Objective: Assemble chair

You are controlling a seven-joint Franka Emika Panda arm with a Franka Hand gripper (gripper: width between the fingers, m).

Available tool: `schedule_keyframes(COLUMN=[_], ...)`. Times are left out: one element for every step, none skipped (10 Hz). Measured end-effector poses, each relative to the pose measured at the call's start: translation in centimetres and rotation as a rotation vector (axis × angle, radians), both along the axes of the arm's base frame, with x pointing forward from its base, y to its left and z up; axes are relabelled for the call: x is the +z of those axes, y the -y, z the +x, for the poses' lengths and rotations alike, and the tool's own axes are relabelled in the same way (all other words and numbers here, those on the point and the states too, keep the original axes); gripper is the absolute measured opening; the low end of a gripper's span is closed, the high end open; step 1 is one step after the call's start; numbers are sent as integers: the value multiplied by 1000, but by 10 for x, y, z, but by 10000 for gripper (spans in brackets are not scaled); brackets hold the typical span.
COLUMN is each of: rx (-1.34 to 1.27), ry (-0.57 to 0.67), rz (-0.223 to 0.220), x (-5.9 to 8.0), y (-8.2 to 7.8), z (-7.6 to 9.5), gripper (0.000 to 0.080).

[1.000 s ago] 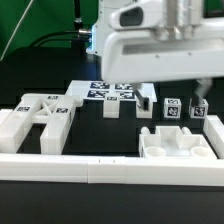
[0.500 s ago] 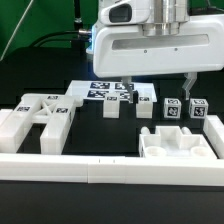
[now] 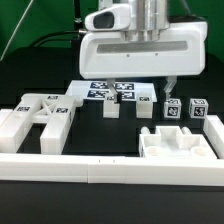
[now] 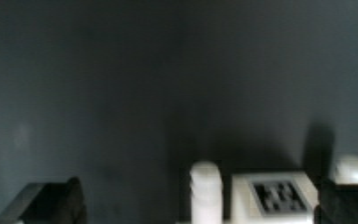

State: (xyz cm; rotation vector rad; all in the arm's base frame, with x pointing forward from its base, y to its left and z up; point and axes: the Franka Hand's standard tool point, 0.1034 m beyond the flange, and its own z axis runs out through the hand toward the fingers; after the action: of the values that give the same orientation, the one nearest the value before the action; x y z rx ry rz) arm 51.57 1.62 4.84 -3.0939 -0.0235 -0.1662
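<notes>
Across goes the arm: since a second ago the housing point(image 3: 140, 52) has slid toward the exterior view's left. My gripper point(image 3: 138, 82) is spread wide with nothing between the jaws. I can pick out both fingers point(image 3: 170, 88) poking down below the housing.

Nearest the camera, the rail point(image 3: 100, 165) runs across the whole front. Just behind it, on the exterior view's right, sits the tray part point(image 3: 178, 148), open side up. The chair point(image 3: 40, 122) is all loose pieces on the table point(image 3: 100, 132), none joined.

On the left the slotted panel point(image 3: 30, 116) lies flat, tags up. Further back, two blocks point(image 3: 112, 103) point(image 3: 146, 104) stand apart at the near edge of the marker board point(image 3: 98, 90); whether they touch it I can't tell. To their right, two cubes point(image 3: 172, 108) point(image 3: 197, 110) sit side by side, close but not touching.

Farthest back, the gripper hangs over the board, clear of every piece.

The wrist view is blurred: I see dark table and a white tagged part point(image 4: 265, 190), and I can't tell which one it is.
</notes>
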Motion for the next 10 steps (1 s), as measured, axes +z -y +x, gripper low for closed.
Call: schedule_keyframes(rx=[2, 4, 4, 8, 14, 15, -1, -12, -7, -2], ry=[-16, -35, -38, -95, -173, -209, -303, -385, -423, -505], rz=[3, 6, 6, 14, 26, 31, 40, 47, 52, 59], x=[-1, 0, -1, -2, -1, -1, -4, -6, -8, -7], y=[-1, -2, -2, -5, -8, -9, -14, -18, -21, -22], z=[-1, -1, -1, -7, -8, -6, -15, -18, -17, -23], gripper=[649, 649, 649, 649, 649, 649, 649, 649, 649, 649])
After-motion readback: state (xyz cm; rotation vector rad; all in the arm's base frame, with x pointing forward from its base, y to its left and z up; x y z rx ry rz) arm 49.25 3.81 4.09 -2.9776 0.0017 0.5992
